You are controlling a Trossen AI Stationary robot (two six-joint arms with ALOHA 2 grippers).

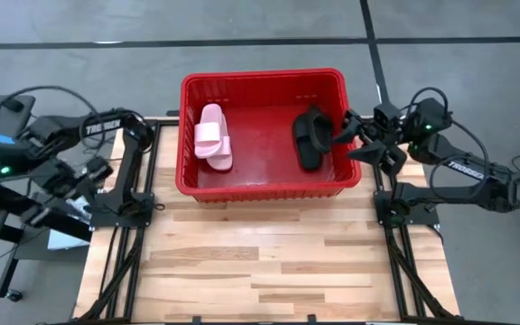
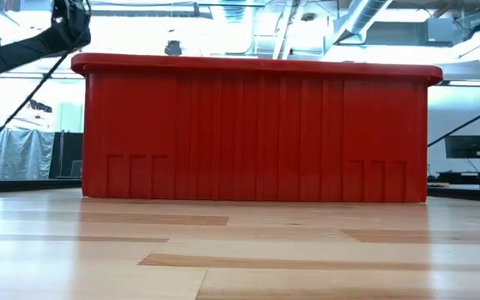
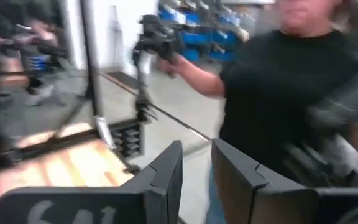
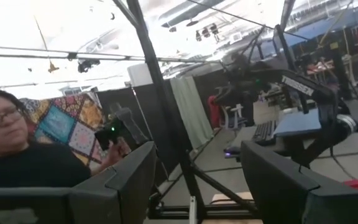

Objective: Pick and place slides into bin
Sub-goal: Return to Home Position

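Slides (image 1: 217, 152) lay inside your red bin (image 1: 260, 77) at the table's (image 1: 269, 262) far edge, pink ones (image 1: 211, 134) by its left wall, black ones (image 1: 312, 137) by its right. Your right gripper (image 1: 350, 137) hung just beside the bin's right rim, jaws wide apart. Your left gripper (image 3: 197, 146) sat at the table's left side, jaws narrowly parted.

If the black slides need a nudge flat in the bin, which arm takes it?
Right. The right gripper, open, sits at the bin's right rim beside the black slides; the left gripper is at the table's left side, across the bin.
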